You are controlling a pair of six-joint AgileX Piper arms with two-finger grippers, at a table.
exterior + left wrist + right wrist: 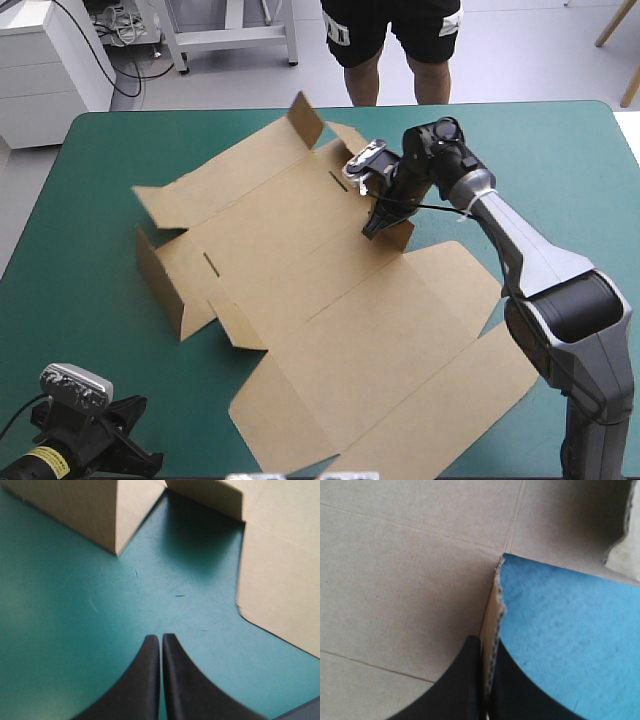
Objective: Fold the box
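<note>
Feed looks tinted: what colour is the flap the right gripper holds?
Brown, the flap matching the box; high view shows it best.

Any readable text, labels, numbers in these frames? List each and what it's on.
No readable text.
The box: plain brown board, no print in any view.
Yellow label on the left arm: too small to read.

Bright, even light (soft shadows beside the box (pixel 350 330)).
</note>
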